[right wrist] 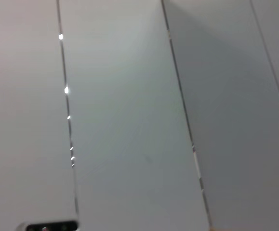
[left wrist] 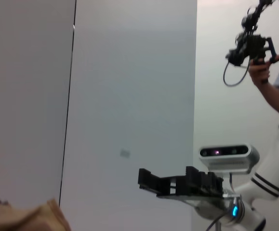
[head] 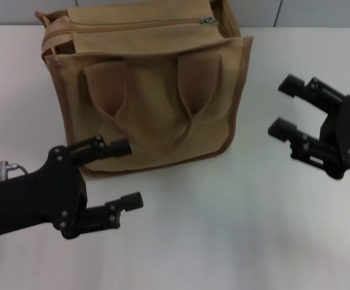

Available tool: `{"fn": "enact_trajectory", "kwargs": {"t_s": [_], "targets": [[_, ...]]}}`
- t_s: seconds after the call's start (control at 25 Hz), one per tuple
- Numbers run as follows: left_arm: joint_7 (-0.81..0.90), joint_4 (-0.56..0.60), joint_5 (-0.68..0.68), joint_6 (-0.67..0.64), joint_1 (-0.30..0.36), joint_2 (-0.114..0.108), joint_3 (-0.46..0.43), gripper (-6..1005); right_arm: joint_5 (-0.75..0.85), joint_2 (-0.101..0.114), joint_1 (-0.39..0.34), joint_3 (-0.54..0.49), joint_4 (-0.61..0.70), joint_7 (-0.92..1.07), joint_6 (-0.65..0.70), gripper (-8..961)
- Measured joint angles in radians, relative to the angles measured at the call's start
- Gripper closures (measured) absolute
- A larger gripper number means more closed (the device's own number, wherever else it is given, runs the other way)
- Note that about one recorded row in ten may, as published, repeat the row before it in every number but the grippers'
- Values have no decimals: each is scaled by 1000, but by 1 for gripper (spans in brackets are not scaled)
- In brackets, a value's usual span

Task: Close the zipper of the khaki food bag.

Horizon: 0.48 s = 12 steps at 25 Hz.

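Both end effectors gape clear of khaki food bag (head: 147, 96), far corner cropped.

White tabletop (head: 235, 241), pale grey panelled wall (left wrist: 129, 96) behind with thin dark vertical seams (right wrist: 68, 120), soft even light

Surface: white table (head: 223, 241)
On it: khaki food bag (head: 150, 115), upright, at the table's far side
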<state>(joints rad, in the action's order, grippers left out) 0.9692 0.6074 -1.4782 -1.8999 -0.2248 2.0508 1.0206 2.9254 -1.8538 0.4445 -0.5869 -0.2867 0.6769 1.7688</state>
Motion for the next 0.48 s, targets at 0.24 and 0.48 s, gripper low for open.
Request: {"fn": "enact_trajectory", "kwargs": {"t_s": [0.24,0.48], "targets": [[-67,4,-147,5,-12,12,14,219,-3,-88,59,49,227,-3,78,205],[-73,-11,-180,19,-26,17,8,218,-6,-132,126,122,357,-7,145,208]]}}
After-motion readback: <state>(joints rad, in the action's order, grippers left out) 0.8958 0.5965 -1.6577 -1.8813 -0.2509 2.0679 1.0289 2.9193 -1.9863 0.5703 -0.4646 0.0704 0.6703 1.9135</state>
